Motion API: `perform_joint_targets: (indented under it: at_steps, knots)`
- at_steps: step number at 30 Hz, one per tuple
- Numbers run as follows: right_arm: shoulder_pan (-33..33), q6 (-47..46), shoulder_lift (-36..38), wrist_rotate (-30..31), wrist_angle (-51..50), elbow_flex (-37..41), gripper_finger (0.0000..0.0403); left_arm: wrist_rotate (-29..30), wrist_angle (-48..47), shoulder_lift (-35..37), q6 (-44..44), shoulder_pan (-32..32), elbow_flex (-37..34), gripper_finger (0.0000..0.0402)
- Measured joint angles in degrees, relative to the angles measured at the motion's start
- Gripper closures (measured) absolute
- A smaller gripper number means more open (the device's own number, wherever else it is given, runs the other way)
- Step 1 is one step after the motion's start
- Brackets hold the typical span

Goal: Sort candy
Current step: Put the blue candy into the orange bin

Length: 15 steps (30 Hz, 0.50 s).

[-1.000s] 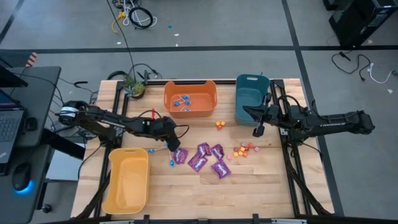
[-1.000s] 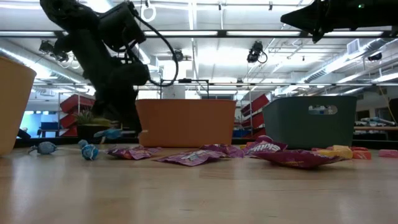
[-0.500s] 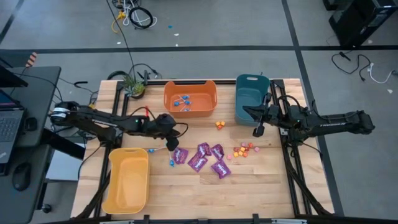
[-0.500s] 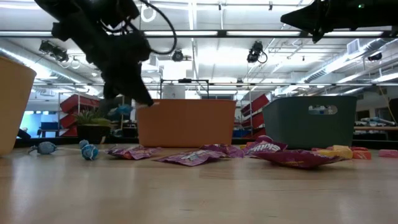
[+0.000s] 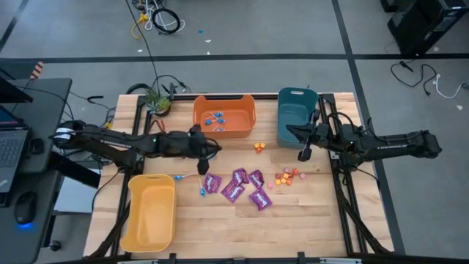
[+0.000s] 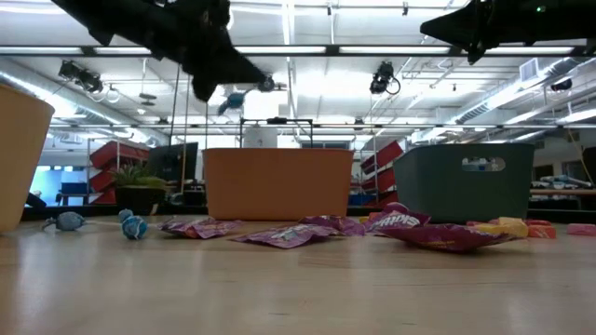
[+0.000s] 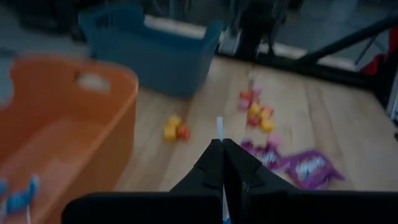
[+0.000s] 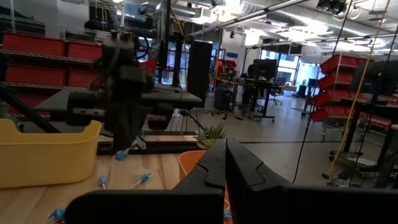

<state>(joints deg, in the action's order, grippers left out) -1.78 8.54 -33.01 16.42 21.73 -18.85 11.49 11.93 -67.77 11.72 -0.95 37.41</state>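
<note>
Above the orange bin's (image 5: 224,116) near-left corner, my left gripper (image 5: 204,141) pinches a light blue lollipop (image 6: 233,100) by its thin, slippery stick, while my right gripper (image 5: 303,154) waits shut.

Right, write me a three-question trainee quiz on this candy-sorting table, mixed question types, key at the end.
1. True or false: the left claw is shut on a blue lollipop held up off the table.
2. Which bin already holds blue lollipops? A orange, B yellow, C teal.
3. Fill in: the purple packets lie on the ____, not in a bin.

Key: 1 true. 2 A. 3 table. The right claw waits shut above the teal bin.
</note>
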Motion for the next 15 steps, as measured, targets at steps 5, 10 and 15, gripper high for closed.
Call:
perform_joint_targets:
  at_steps: [5,10,15]
  knots:
    - [0.0,0.0,0.01,0.01,-0.01,0.0,0.0402,0.02,7.69,0.0,-7.15,1.55,0.03,0.0401]
    - [0.0,0.0,0.01,0.01,-0.03,0.0,0.0402,0.87,14.63,0.0,-13.41,3.76,0.04,0.0401]
    - [0.02,0.0,0.0,0.01,-0.03,0.0,0.0403,0.87,21.11,0.0,-19.03,6.17,0.04,0.0401]
